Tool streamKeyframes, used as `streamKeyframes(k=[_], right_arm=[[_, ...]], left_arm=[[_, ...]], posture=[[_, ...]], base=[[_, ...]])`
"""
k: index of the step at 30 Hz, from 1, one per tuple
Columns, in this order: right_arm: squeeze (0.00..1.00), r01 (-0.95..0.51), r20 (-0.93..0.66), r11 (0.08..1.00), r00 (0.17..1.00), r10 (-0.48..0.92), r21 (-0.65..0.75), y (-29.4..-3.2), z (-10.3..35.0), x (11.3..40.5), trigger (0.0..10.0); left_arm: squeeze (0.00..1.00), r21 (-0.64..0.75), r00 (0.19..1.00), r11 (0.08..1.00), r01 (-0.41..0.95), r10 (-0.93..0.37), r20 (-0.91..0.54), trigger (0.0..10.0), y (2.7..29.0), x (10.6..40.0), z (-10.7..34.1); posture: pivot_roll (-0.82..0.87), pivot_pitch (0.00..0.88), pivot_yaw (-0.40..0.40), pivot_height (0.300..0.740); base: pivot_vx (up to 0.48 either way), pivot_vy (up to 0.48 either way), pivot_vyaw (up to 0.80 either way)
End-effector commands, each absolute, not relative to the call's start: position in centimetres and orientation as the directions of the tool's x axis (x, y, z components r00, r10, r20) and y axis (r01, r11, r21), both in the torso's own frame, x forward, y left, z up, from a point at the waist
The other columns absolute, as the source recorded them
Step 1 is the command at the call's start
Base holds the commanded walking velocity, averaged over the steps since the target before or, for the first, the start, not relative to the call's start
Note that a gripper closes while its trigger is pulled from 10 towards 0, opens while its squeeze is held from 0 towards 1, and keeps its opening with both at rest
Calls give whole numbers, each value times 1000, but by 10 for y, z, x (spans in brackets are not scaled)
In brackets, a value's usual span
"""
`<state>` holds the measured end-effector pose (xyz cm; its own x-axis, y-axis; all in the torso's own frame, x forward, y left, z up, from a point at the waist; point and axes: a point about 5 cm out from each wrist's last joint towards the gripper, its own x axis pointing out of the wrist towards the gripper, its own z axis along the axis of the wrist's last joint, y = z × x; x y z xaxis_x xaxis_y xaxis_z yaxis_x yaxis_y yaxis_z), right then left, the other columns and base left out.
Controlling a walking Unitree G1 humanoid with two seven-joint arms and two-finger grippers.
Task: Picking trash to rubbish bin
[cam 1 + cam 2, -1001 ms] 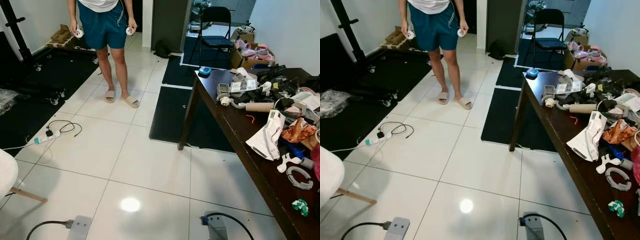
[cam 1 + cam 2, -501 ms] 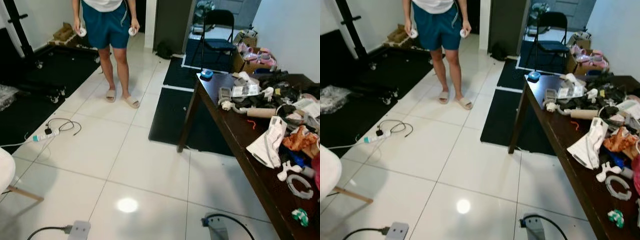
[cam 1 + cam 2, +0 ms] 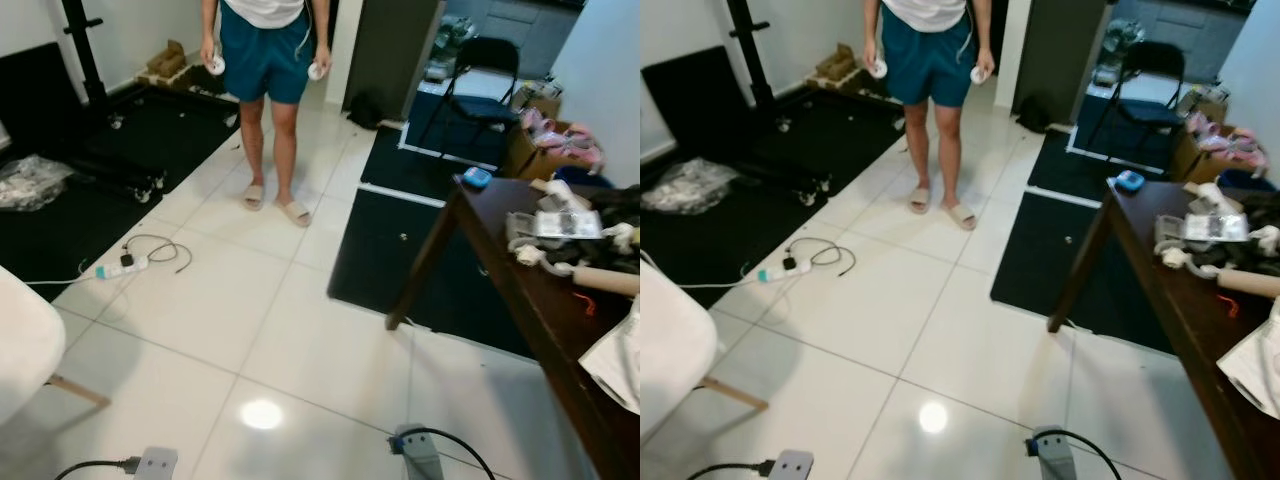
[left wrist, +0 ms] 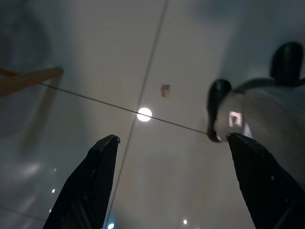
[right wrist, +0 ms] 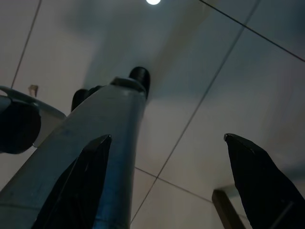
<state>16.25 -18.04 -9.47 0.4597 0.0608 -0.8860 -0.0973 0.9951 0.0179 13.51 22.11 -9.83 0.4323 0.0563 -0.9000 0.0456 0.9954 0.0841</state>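
Both arms hang low over the white tile floor. My left gripper (image 4: 172, 137) is open, its two black fingers (image 4: 90, 186) spread wide with nothing between them; a small brown scrap (image 4: 165, 90) lies on the tiles beyond it. My right gripper (image 5: 167, 138) is open too and holds nothing, with one of my silver legs (image 5: 81, 157) beside it. Loose clutter covers the dark wooden table (image 3: 540, 300) at the right: white paper or plastic (image 3: 615, 365), a cardboard tube (image 3: 605, 280), a blue object (image 3: 477, 178). A crumpled clear plastic bag (image 3: 30, 180) lies on the black mat at the left.
A person (image 3: 268, 60) in teal shorts stands ahead holding two white controllers. A power strip with coiled cable (image 3: 135, 260) lies on the floor at the left. A white chair (image 3: 25, 345) is near left. Black mats (image 3: 420, 250) and a folding chair (image 3: 485, 75) lie beyond the table.
The camera has swung to the left: the table has slid to the picture's right edge and more of the black mat and plastic bag shows. The person stands in the same spot.
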Motion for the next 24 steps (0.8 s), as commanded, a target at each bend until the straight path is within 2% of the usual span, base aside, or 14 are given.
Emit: streamKeyframes(k=[1, 24], right_arm=[[0, -101, -892, 995, 450, 54, 10, -184, -95, 160, 10000], [0, -130, -895, 991, 442, 54, -5, -187, -94, 162, 10000]], left_arm=[[0, 75, 420, 996, 52, 47, -906, 10000, 217, 131, -101], [0, 61, 412, 998, 30, 43, -910, 10000, 213, 125, -103]], posture=[[98, 66, -48, 740], [112, 59, -66, 740]], base=[[277, 0, 0], [366, 0, -24]])
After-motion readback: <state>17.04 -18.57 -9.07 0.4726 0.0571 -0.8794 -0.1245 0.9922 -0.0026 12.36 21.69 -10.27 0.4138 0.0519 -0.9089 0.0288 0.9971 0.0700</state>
